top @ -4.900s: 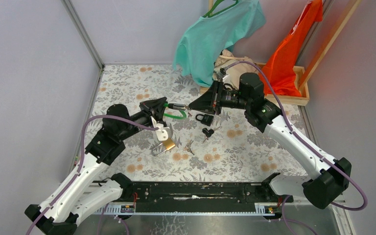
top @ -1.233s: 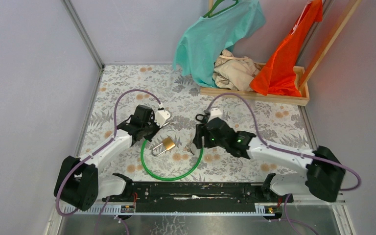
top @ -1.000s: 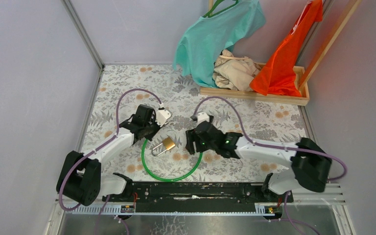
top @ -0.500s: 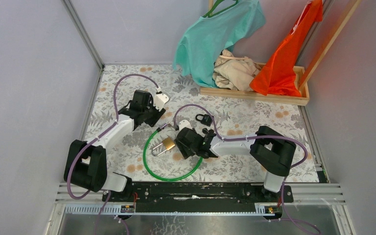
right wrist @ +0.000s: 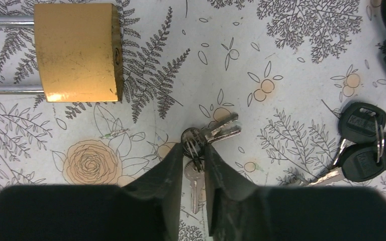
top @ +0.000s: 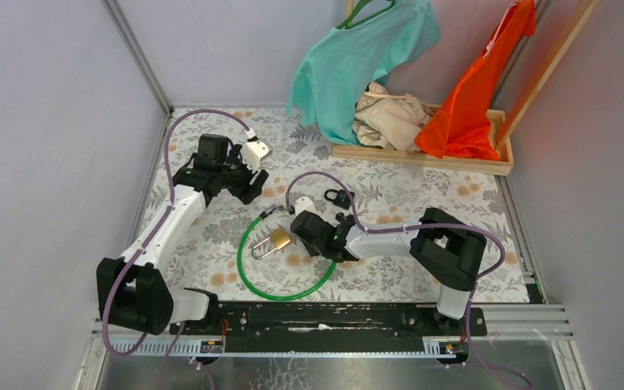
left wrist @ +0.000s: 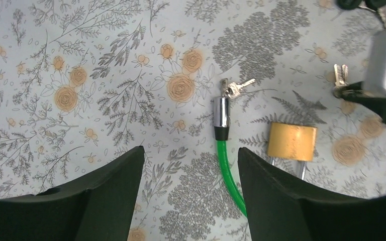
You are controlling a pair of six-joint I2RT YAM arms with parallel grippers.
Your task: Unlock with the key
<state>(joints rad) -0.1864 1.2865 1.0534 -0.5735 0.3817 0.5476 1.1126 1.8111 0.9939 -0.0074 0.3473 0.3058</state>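
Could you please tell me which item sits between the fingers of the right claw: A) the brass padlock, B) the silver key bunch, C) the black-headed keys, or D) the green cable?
B: in the right wrist view the right claw is pinched around the silver key bunch.

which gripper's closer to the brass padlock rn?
Right. The right gripper sits just beside the brass padlock, closed on the silver keys. The left gripper hangs open, farther off, past the green cable lock.

Bright, even light falls from above, and shadows are soft and faint. The wrist views render the flowered tablecloth (left wrist: 80, 75) sharply, while the near black fingers (right wrist: 173, 186) blur.
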